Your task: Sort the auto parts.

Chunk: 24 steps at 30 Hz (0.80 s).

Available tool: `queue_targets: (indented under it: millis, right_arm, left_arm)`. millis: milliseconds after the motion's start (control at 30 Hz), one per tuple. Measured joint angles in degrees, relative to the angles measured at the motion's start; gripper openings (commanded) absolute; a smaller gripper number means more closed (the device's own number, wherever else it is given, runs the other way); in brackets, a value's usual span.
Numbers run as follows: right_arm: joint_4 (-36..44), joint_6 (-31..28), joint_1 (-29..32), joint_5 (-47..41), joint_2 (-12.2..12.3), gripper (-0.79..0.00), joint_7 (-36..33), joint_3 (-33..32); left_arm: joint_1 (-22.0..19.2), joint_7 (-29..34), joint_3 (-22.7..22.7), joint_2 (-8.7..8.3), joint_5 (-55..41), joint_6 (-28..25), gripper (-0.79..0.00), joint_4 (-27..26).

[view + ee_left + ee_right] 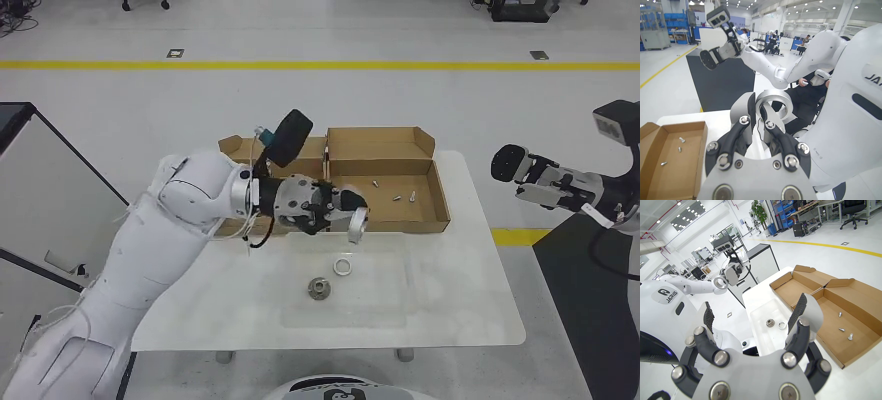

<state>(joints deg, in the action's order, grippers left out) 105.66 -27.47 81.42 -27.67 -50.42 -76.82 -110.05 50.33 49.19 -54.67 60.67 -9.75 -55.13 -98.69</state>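
Right claw [755, 305] spread wide, empty. Tabletop [754, 296]: hub [770, 322], small ring [782, 325] just beside; 2 boxes [789, 289] at 12 o'clock edge from robot, 3 bolts [842, 329] in 1. Left claw [726, 279] grips large ring [720, 283].

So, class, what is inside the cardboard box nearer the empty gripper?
Three bolts lie loose in the cardboard box. The left gripper and metal ring cover one near corner in the top view.

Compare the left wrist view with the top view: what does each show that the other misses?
Left wrist view: the grip, one finger inside the bore of the metal ring, the other outside its wall. Top view: a small white ring and a grey hub lying on the table. Both: the left gripper holding that ring, the box with three bolts, the right gripper.
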Motion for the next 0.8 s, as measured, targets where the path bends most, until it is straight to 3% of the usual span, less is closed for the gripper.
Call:
queue_targets:
  millis: [133,467,800]
  right_arm:
    - [0.00,0.00,0.00,0.00,0.00,0.000,0.00,0.00]
    - [0.00,0.00,0.00,0.00,0.00,0.000,0.00,0.00]
    - [0.00,0.00,0.00,0.00,0.00,0.000,0.00,0.00]
  left_arm:
    - [-1.57,0.20,0.27,-1.15,1.24,0.23,-0.785,1.22]
    - [-1.49,0.48,0.23,-1.15,1.72,0.70,-0.785,1.17]
    - [3.05,-11.44,-1.90,-0.55,-6.68,-2.88,-0.785,-4.68]
